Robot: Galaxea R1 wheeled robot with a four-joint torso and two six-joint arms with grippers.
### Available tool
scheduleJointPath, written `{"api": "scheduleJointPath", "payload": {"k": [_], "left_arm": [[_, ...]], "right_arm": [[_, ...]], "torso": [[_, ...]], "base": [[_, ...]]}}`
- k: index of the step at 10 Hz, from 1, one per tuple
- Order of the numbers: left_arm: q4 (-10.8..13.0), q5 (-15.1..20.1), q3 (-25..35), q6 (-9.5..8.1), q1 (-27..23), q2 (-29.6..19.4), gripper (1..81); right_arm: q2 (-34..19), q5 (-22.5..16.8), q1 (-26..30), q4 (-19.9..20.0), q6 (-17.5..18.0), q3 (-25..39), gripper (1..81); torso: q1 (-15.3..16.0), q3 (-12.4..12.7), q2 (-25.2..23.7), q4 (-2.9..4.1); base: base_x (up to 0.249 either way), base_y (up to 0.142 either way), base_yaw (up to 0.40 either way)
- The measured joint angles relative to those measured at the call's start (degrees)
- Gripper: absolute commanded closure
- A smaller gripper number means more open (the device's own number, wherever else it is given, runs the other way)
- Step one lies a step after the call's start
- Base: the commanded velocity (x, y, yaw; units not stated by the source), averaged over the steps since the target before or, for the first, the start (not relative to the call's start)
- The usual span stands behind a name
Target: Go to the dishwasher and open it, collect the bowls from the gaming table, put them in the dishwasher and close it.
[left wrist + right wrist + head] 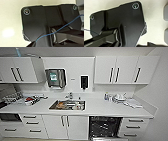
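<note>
I see the dishwasher point(105, 127) right of the sink point(67, 105) already open — bowls uncollected, I'd judge; grippers' state I can't tell.

A: Could you see the dishwasher point(105, 127) whole?
B: No, its dropped door at six o'clock was cut by the edge.
A: And the sink point(67, 105)?
B: Its contents were too blurred to name.

One dishwasher point(105, 127) is standing open under one white worktop point(100, 108), which is carrying one sink point(67, 105), while two dispensers point(55, 78) are hanging on the wall.
</note>
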Motion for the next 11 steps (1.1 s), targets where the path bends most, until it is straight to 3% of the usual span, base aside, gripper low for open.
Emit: {"api": "scheduleJointPath", "payload": {"k": [1, 6, 8, 11], "left_arm": [[0.0, -0.01, 0.0, -0.02, 0.0, 0.39, 1.0], [0.0, -0.01, 0.0, -0.13, -0.05, 0.72, 1.0], [0.0, 0.0, 0.0, -0.16, -0.46, 0.88, 1.0], [0.0, -0.12, 0.0, -0.17, -1.01, 0.88, 1.0]], "right_arm": [[0.02, -0.23, 0.01, -5.5, 2.1, -0.2, 1.0], [0.99, 0.46, 0.01, -29.15, 22.14, -0.29, 1.0], [1.4, 2.12, 0.34, -33.77, 25.27, -0.41, 1.0], [2.06, 2.63, 0.69, -35.01, 27.45, -1.29, 1.0]], "torso": [[0.0, 0.0, 0.0, 0.0], [0.0, 0.0, 0.0, 0.0], [0.0, 0.02, 0.0, 0.0], [0.0, 0.02, 0.0, 0.0]], "base": [[0.0, 0.0, 0.0], [0.0, 0.0, 0.0], [0.0, 0.0, 0.0], [0.0, 0.0, 0.0]]}}
